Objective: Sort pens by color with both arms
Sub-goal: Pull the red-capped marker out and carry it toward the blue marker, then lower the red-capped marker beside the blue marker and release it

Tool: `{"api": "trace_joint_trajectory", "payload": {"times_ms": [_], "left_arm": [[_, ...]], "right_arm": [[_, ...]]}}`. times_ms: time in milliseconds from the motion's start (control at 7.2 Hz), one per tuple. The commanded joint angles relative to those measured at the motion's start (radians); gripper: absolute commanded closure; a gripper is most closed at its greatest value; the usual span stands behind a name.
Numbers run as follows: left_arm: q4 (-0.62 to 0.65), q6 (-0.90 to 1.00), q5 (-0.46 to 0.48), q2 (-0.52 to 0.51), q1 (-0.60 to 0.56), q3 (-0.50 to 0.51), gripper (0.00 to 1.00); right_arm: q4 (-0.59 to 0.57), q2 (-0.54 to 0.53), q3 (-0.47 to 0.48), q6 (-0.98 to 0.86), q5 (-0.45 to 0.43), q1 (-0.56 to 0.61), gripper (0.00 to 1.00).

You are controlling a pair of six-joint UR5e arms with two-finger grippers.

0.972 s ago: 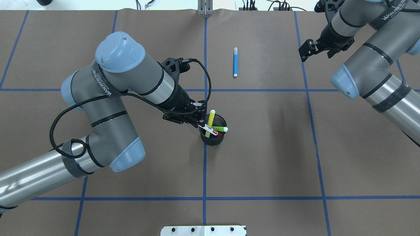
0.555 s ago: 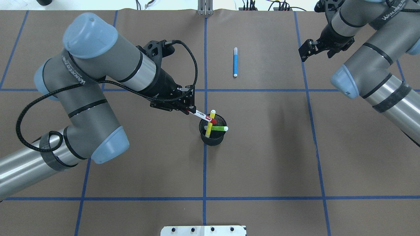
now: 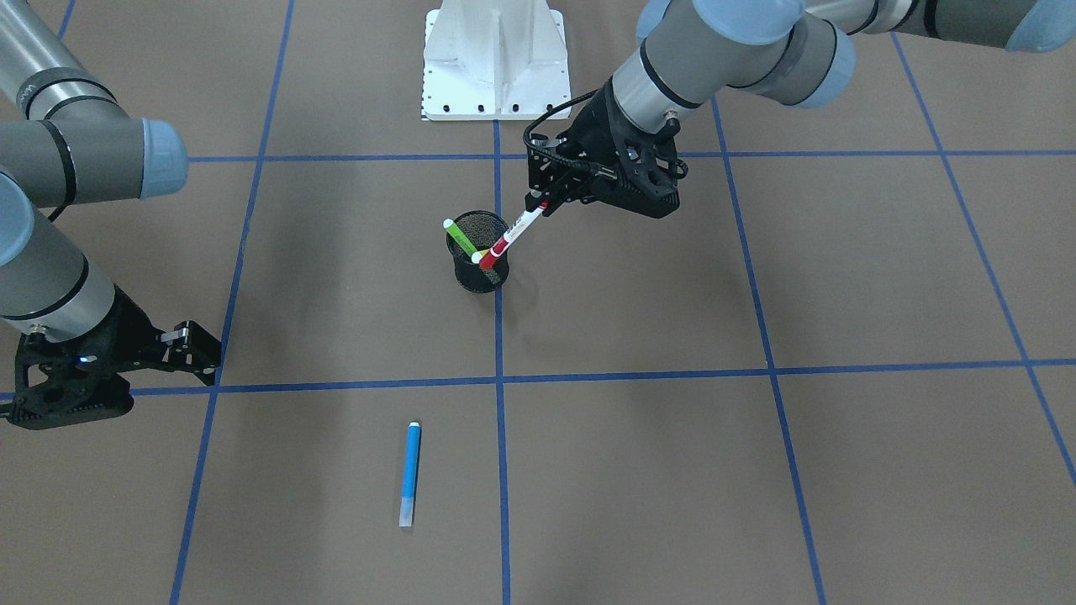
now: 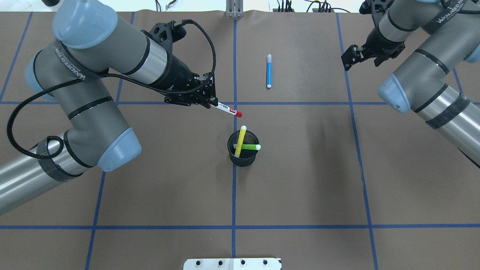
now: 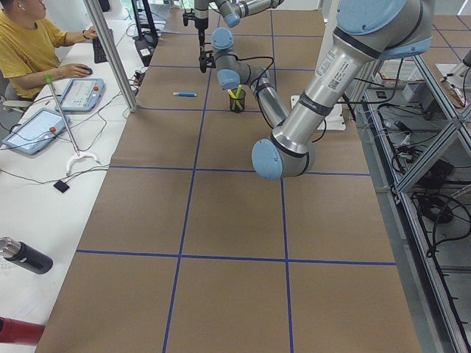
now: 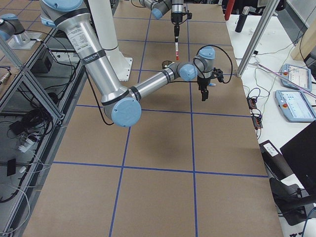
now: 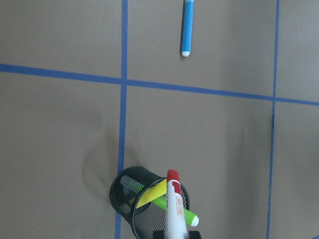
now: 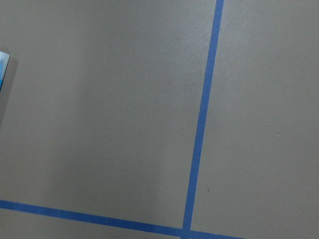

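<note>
Across the brown worktop (image 4: 300,187), the left arm (image 4: 93,93) reaches in over the far-left squares and the right arm (image 4: 423,75) hangs at the far-right corner. The left claw (image 4: 210,104) is clamped on the white pen with red ends (image 4: 226,109), holding it tilted in the air, raised clear of the black mesh cup (image 4: 243,159). The right claw (image 4: 348,60) stands open and empty. The yellow pen (image 4: 240,141) and the lime green pen (image 4: 250,147) lean crossed inside the cup. The blue pen (image 4: 269,71) lies flat on the worktop, well apart from the cup.

The bench (image 4: 300,176) is shown brightly and evenly lit from overhead; soft, diffuse shadows are cast beside the mesh cup (image 4: 243,160), which is rendered in sharp focus.
</note>
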Motion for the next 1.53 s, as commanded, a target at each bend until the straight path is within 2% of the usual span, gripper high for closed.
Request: {"api": "trace_joint_trajectory", "payload": {"times_ms": [0, 278, 555, 833, 972, 1110, 1388], "left_arm": [[-0.168, -0.083, 0.103, -0.017, -0.002, 0.102, 1.00], [-0.264, -0.146, 0.228, -0.075, 0.004, 0.237, 1.00], [-0.372, -0.224, 0.394, -0.166, 0.023, 0.416, 1.00], [-0.498, -0.261, 0.581, -0.290, 0.081, 0.661, 1.00], [-0.526, -0.302, 0.688, -0.341, 0.113, 0.749, 0.98], [-0.528, -0.339, 0.797, -0.356, 0.145, 0.790, 0.95], [-0.517, -0.451, 0.928, -0.363, 0.170, 0.793, 0.92]], "right_arm": [[0.000, 0.000, -0.002, 0.000, 0.000, -0.001, 0.01], [0.000, 0.000, -0.003, 0.000, 0.000, -0.001, 0.01], [0.000, 0.000, -0.003, 0.000, 0.000, -0.001, 0.01], [-0.002, 0.000, -0.003, 0.000, 0.000, -0.001, 0.01], [-0.002, 0.000, -0.003, 0.000, 0.000, -0.001, 0.01], [-0.002, 0.000, -0.005, 0.005, 0.000, -0.003, 0.01], [-0.002, -0.002, -0.005, 0.006, 0.000, -0.006, 0.01]]}}
